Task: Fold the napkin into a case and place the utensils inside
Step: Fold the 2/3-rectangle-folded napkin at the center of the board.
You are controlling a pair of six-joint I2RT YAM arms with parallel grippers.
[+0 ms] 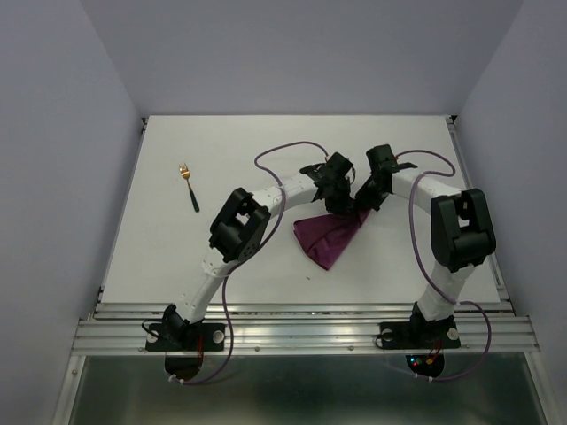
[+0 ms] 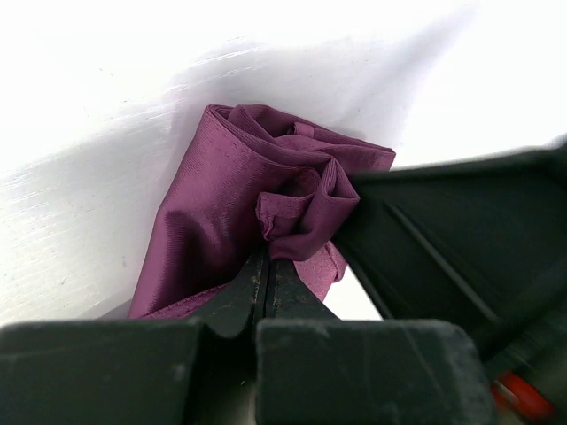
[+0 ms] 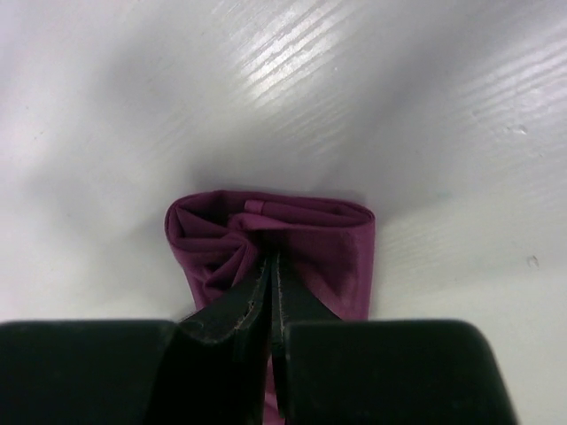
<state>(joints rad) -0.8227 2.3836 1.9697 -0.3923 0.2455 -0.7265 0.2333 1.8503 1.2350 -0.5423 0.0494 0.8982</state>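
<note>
The plum-purple napkin [image 1: 324, 237] lies bunched mid-table, its far end lifted between both grippers. My left gripper [image 1: 339, 211] is shut on a gathered fold of that cloth; in the left wrist view the fingertips [image 2: 267, 257] pinch a crumpled edge of the napkin [image 2: 213, 204]. My right gripper [image 1: 361, 208] sits close beside it, also shut on the cloth. In the right wrist view the right gripper [image 3: 269, 258] bites the rolled end of the napkin [image 3: 328, 239]. One of the utensils, a fork [image 1: 187, 184] with a gold head and black handle, lies far to the left, apart from both arms.
The white table [image 1: 266, 142] has raised walls at the back and both sides. A metal rail [image 1: 301, 332] runs along the near edge by the arm bases. The right gripper's black body [image 2: 443, 257] fills the right of the left wrist view.
</note>
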